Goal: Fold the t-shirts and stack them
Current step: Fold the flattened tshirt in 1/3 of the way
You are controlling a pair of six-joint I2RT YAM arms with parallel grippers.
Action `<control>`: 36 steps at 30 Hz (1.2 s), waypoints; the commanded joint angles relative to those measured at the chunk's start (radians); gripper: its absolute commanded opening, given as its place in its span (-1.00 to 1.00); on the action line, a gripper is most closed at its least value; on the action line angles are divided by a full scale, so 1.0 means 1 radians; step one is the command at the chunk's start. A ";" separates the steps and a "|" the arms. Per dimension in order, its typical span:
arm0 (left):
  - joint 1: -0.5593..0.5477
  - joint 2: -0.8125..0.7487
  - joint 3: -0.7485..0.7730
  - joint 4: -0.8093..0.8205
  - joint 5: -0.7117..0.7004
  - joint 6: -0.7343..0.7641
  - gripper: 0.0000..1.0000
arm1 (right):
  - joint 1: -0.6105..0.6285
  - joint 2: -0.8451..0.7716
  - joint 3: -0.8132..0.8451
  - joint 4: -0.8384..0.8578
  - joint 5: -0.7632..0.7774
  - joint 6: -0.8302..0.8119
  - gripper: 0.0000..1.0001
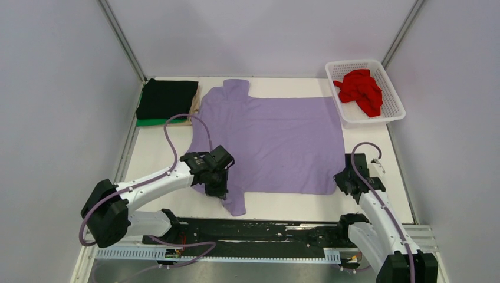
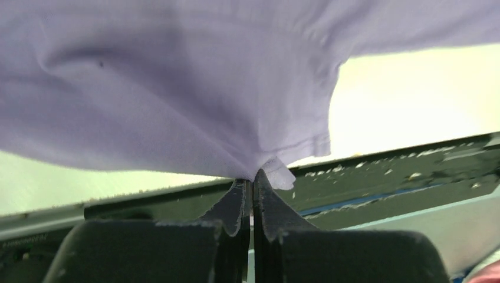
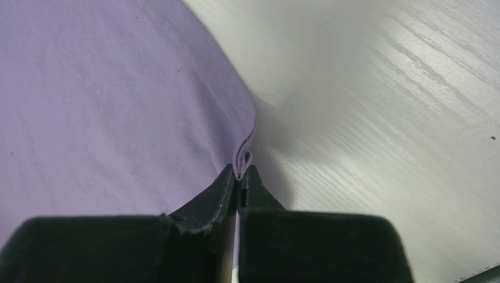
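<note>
With fingers [image 2: 233,203] closed, pinching lavender t-shirt [image 1: 277,141] spread beyond them: left gripper [image 2: 252,180] at sleeve, right gripper [image 3: 240,171] at hem corner. Probably only beginning its fold, with black t-shirt [image 1: 167,97] and green t-shirt [image 1: 154,122] stacked beyond left fingers, leaving red t-shirt [image 1: 361,88] in basket [image 1: 394,112].

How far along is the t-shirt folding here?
Done: a black t-shirt lies folded on a green one at the far left. In hand: the lavender t-shirt is spread flat, with the left fingers and right fingers shut on its near edge. Left: folding and stacking it, then the red t-shirt crumpled in the basket.
</note>
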 commanded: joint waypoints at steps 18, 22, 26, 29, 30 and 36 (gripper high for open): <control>0.452 0.229 0.452 0.202 -0.022 0.298 -1.00 | -0.006 0.367 0.353 0.148 -0.045 -0.201 -0.99; 0.496 0.254 0.495 0.214 -0.019 0.332 -1.00 | -0.014 0.402 0.400 0.143 -0.026 -0.226 -1.00; 0.535 0.278 0.529 0.233 -0.018 0.368 -1.00 | -0.031 0.446 0.448 0.141 -0.013 -0.268 -1.00; 0.551 0.290 0.541 0.254 -0.013 0.394 -1.00 | -0.042 0.484 0.488 0.134 -0.011 -0.292 -1.00; 0.560 0.292 0.547 0.261 -0.012 0.398 -1.00 | -0.045 0.497 0.502 0.133 -0.012 -0.296 -1.00; 0.593 0.313 0.562 0.297 -0.003 0.423 -1.00 | -0.048 0.544 0.544 0.122 -0.005 -0.300 -1.00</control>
